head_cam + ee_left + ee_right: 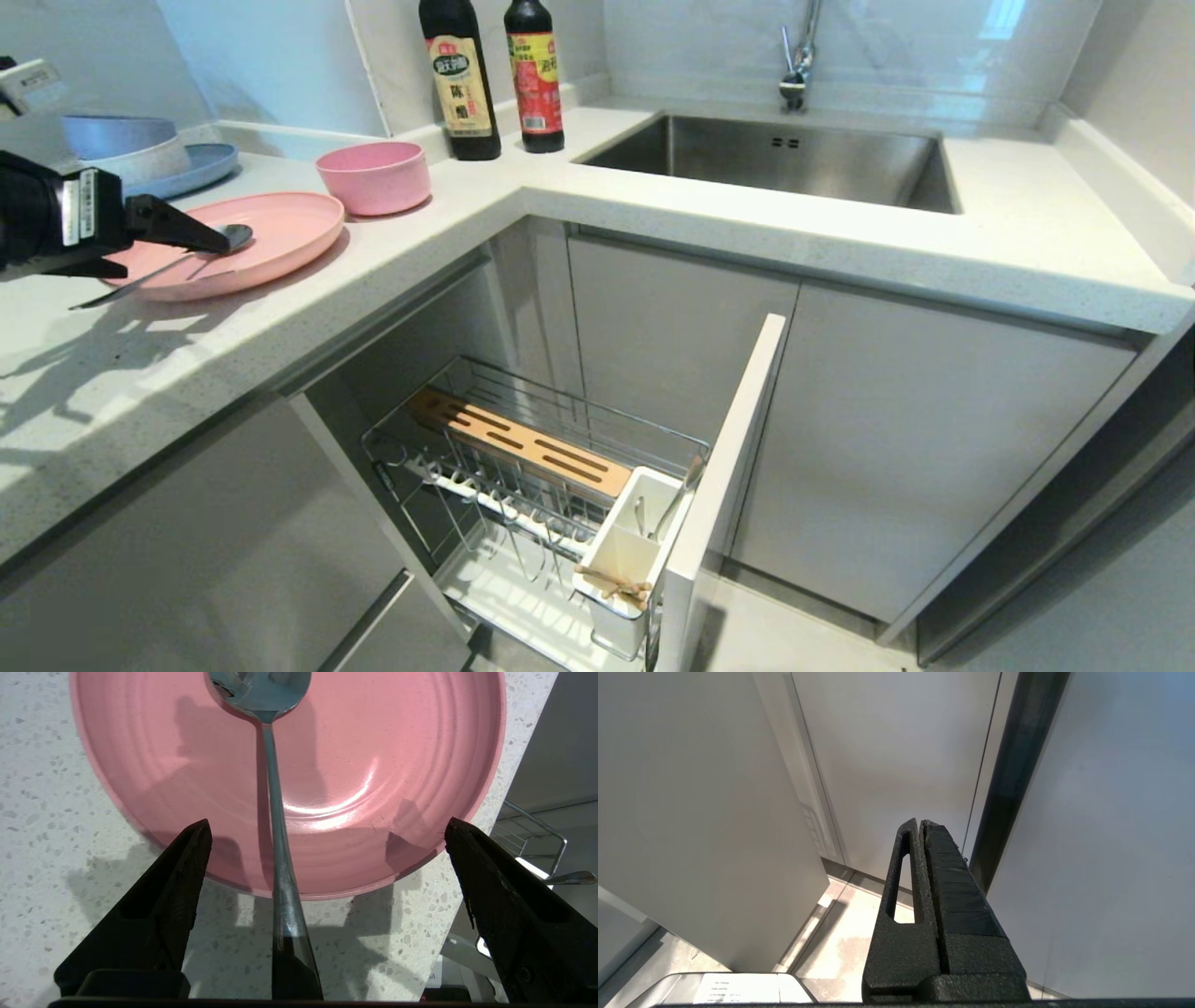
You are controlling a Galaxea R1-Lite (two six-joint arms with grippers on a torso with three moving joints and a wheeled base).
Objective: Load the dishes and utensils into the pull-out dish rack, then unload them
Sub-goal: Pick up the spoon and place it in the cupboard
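On the counter lies the pink plate [280, 233] [373, 765], with the small pink bowl [373, 175] behind it. The metal spoon [233, 233] [275, 812] rests with its head on the plate and its handle reaching over the rim onto the counter. My left gripper [173, 261] [324, 828] hovers open above that handle, its fingers wide on either side and touching nothing. The pull-out dish rack [523, 485] stands drawn out below the counter. Wooden chopstick ends [616, 586] show at its white cup [635, 551]. My right gripper [920, 823] is shut and empty beside cabinet fronts.
A blue plate with stacked bowls [140, 154] sits at the far left of the counter. Two dark bottles [459, 75] stand against the wall, next to the steel sink [775, 154]. The rack's grey front panel [728, 485] juts into the aisle. A metal utensil [677, 495] stands in the cup.
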